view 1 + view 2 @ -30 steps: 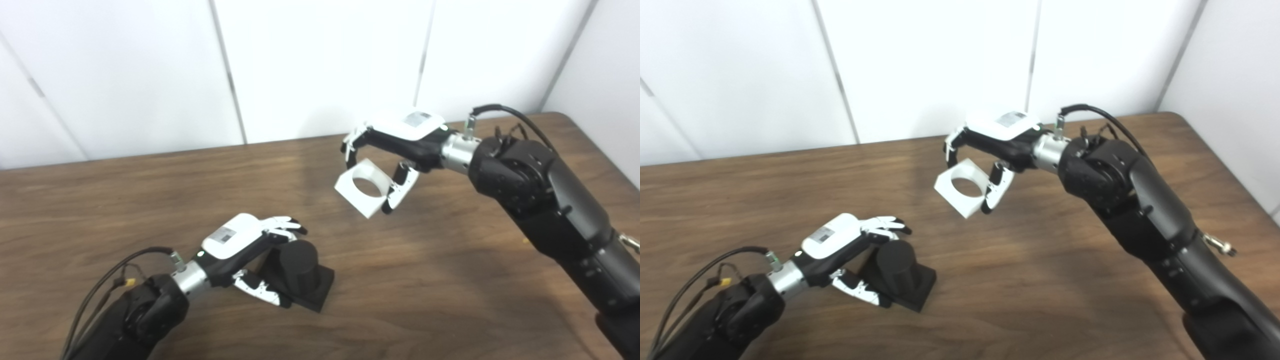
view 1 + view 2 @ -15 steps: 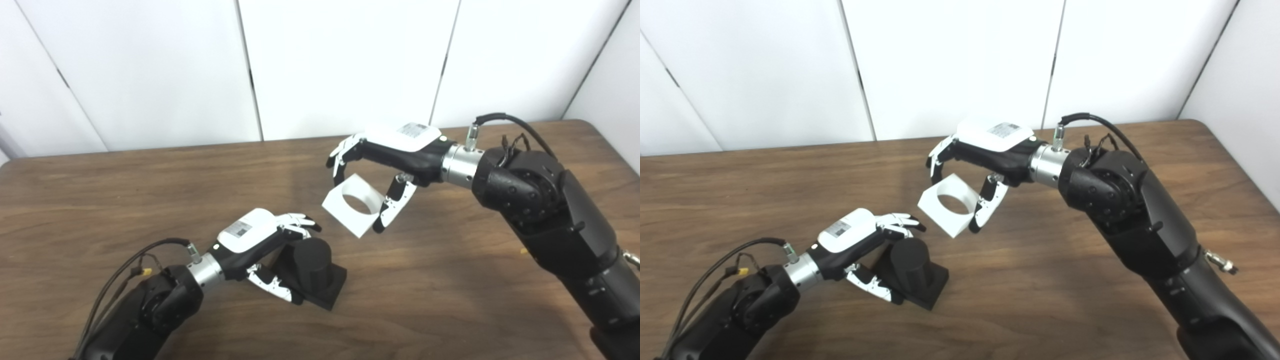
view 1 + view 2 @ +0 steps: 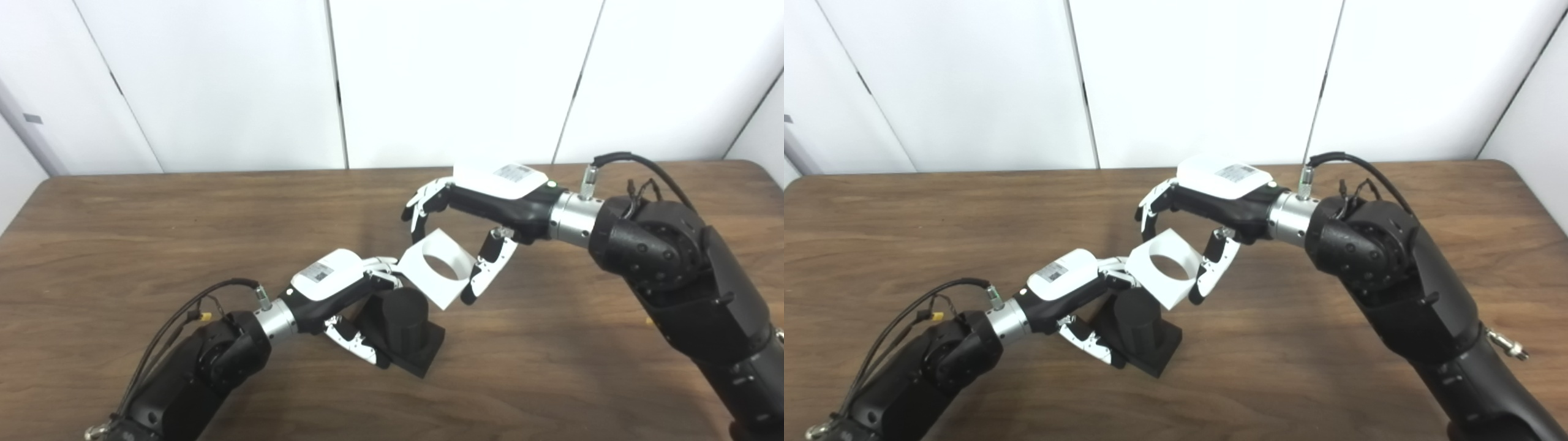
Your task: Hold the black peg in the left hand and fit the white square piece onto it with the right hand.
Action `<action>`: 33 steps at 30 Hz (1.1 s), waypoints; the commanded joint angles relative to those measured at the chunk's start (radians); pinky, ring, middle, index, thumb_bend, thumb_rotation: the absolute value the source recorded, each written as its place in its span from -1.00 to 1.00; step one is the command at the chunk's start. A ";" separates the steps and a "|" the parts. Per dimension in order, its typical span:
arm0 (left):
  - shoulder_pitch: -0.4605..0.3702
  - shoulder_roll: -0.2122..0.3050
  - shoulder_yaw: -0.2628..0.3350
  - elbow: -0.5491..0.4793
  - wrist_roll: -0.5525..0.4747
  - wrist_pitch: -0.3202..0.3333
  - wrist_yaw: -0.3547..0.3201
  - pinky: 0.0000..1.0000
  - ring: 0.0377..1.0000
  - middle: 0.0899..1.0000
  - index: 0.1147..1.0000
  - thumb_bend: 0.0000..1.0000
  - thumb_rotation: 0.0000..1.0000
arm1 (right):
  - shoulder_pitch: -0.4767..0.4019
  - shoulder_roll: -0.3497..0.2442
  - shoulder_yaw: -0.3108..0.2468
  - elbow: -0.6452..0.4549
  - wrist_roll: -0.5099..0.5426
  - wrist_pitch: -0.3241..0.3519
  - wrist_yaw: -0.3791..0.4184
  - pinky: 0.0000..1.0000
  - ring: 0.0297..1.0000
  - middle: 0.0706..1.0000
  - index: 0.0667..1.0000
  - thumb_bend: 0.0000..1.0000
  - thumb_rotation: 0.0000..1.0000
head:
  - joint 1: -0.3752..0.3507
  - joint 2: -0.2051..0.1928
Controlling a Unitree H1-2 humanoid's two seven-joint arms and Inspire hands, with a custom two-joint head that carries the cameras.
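Note:
The black peg point(image 3: 402, 320), a round post on a square black base, stands on the wooden table point(image 3: 122, 233) at front centre. My left hand point(image 3: 343, 294) is shut on the black peg from its left side. My right hand point(image 3: 484, 208) is shut on the white square piece point(image 3: 436, 275), a flat white block with a round hole. It holds the piece tilted in the air, just above and behind the peg's top. The piece's lower left edge sits close to the left hand's fingertips point(image 3: 386, 269). The same scene shows in the right eye view, with the piece point(image 3: 1165, 277) over the peg point(image 3: 1134, 329).
White wall panels point(image 3: 429, 79) stand behind the table's far edge. The table's right corner point(image 3: 759, 168) is rounded. Cables point(image 3: 184, 312) loop off both forearms.
My right hand has carried the white square piece left, from well clear of the peg to just above it. The camera has also shifted. My left hand still grips the peg.

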 commanded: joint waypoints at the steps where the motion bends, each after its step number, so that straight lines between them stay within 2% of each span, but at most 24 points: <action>1: 0.000 -0.008 -0.026 0.024 0.074 0.050 -0.057 0.48 0.77 0.67 -0.15 0.05 -0.87 | -0.040 -0.009 -0.008 -0.034 0.008 -0.018 -0.005 0.43 0.67 0.54 -0.12 0.05 -0.74 | 0.004 0.003; 9: -0.007 -0.015 -0.026 0.030 0.074 0.050 -0.060 0.47 0.78 0.68 -0.16 0.05 -0.87 | -0.033 0.003 0.017 -0.034 0.003 -0.014 0.001 0.39 0.66 0.53 -0.12 0.05 -0.74 | 0.006 0.006; 18: -0.006 -0.015 -0.022 0.021 0.070 0.061 -0.072 0.48 0.80 0.69 -0.15 0.05 -0.87 | -0.023 0.021 0.038 0.016 -0.002 -0.086 -0.031 0.39 0.61 0.51 -0.12 0.05 -0.73 | 0.004 0.009; 33: -0.007 -0.017 -0.021 0.021 0.068 0.061 -0.073 0.47 0.79 0.69 -0.16 0.05 -0.87 | -0.013 0.056 0.073 0.062 -0.031 -0.096 -0.032 0.47 0.65 0.53 -0.12 0.05 -0.73 | 0.003 0.011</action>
